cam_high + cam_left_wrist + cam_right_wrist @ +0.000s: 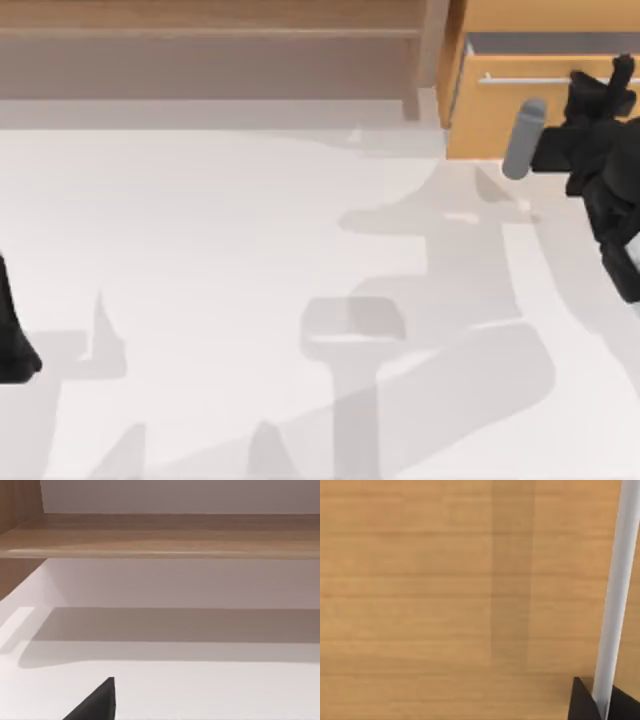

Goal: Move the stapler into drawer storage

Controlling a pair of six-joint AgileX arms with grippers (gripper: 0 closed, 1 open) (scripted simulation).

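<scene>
My left gripper (12, 345) sits parked at the desk's (220, 300) left edge, its opening impossible to judge. At far right, my right gripper (608, 92) pinches the drawer's (520, 62) rigid, slick handle (525, 80) (best gripped mid-bar); the drawer is partly open. The stapler's whereabouts remain unknown.

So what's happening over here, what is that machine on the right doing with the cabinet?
The right gripper is at the drawer at the table's far right, its fingers set around the silver handle, apparently working the drawer by that bar. The drawer stands slightly open, a strip of its inside showing. The left arm sits parked at the table's left edge, facing the long brown shelf.
</scene>
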